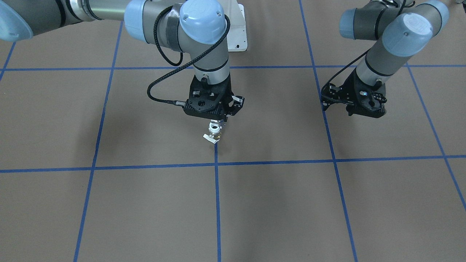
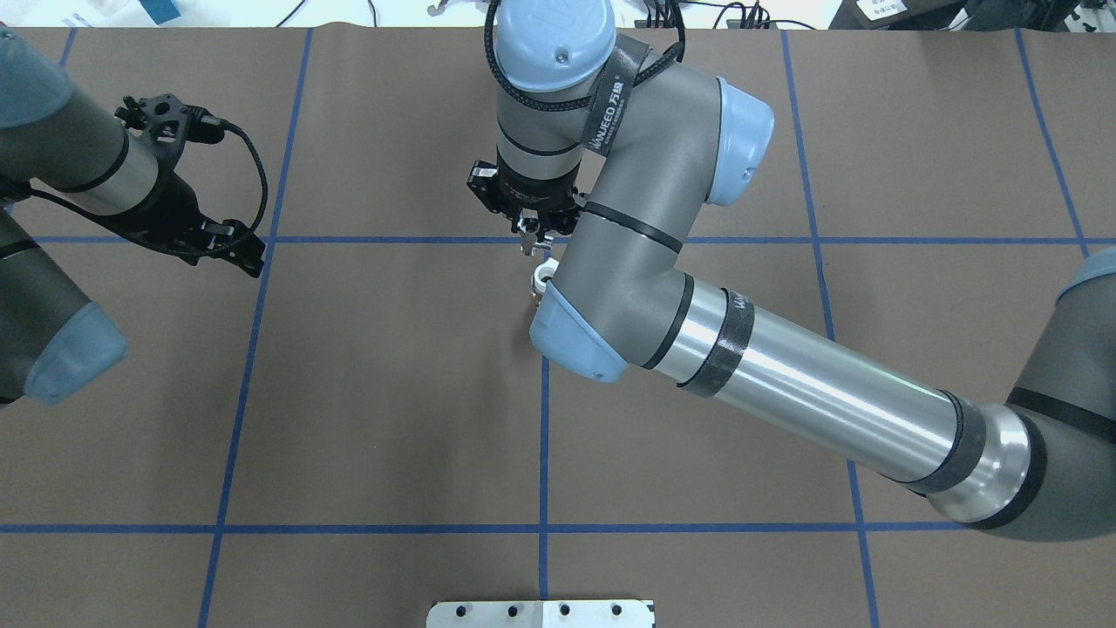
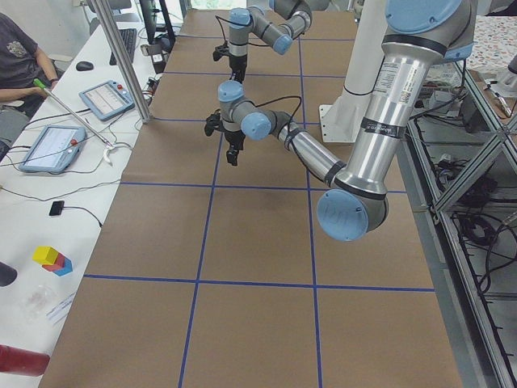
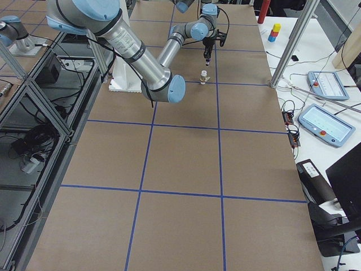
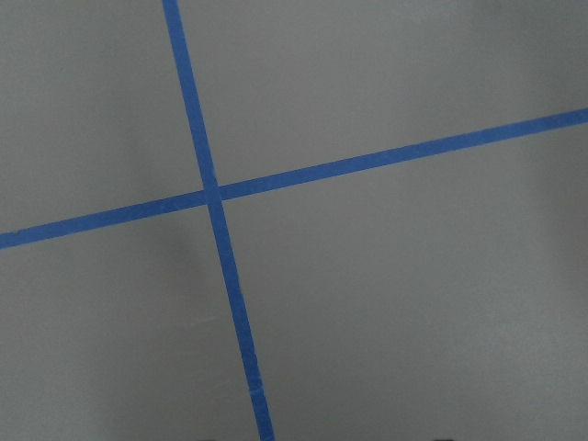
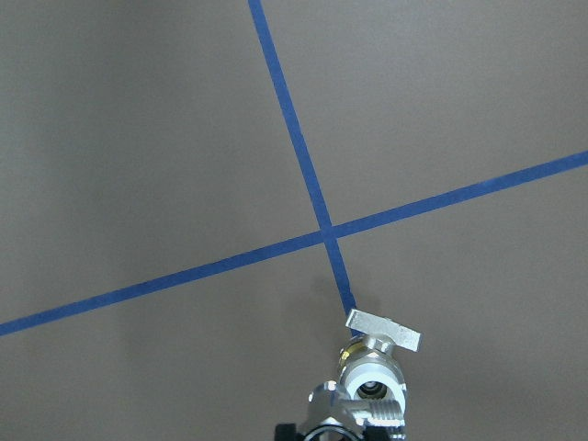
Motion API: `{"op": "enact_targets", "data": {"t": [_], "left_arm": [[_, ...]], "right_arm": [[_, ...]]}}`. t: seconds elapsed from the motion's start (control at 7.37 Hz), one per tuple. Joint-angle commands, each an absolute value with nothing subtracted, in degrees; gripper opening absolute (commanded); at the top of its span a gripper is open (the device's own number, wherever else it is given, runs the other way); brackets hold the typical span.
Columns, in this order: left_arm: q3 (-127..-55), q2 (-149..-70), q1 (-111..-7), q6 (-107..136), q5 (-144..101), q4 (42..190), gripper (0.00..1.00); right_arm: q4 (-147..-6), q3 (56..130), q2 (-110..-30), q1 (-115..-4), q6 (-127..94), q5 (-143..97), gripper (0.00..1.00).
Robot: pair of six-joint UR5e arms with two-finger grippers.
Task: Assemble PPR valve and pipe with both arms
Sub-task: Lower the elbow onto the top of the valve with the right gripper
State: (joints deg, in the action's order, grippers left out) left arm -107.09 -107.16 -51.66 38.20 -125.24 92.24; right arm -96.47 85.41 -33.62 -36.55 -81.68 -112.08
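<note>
The PPR valve (image 1: pixel 214 133) stands upright on the brown table near a blue tape line: a white collar on top, a brass body and a silver handle (image 6: pixel 386 331). The short silver pipe is in my right gripper. My right gripper (image 1: pixel 217 123) hangs straight down just above the valve's collar (image 6: pixel 372 381). Its fingertips (image 6: pixel 329 397) are closed on the pipe, and the right-side view shows a small gap between them and the valve (image 4: pixel 203 76). My left gripper (image 2: pixel 251 260) hovers far off over bare table and holds nothing I can see. Its fingers are open.
Blue tape lines (image 5: pixel 213 195) divide the table into squares. The white bolted pedestal (image 2: pixel 540 613) sits at the robot's edge. Along the far side are a metal pole (image 3: pixel 121 56), tablets (image 3: pixel 50 147) and a seated person (image 3: pixel 16 65).
</note>
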Motion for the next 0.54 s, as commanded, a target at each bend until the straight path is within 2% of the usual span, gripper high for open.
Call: {"op": "enact_targets", "data": {"t": [0.0, 0.41], "left_arm": [[-107.1, -107.1, -51.7, 38.3, -125.2, 92.3, 0.84], [-107.0, -107.1, -51.7, 38.4, -125.2, 92.3, 0.84]], "right_arm": [[-96.5, 85.4, -34.2, -36.4, -81.7, -112.1, 0.00], [-96.5, 85.3, -35.2, -36.4, -81.7, -112.0, 0.00]]}}
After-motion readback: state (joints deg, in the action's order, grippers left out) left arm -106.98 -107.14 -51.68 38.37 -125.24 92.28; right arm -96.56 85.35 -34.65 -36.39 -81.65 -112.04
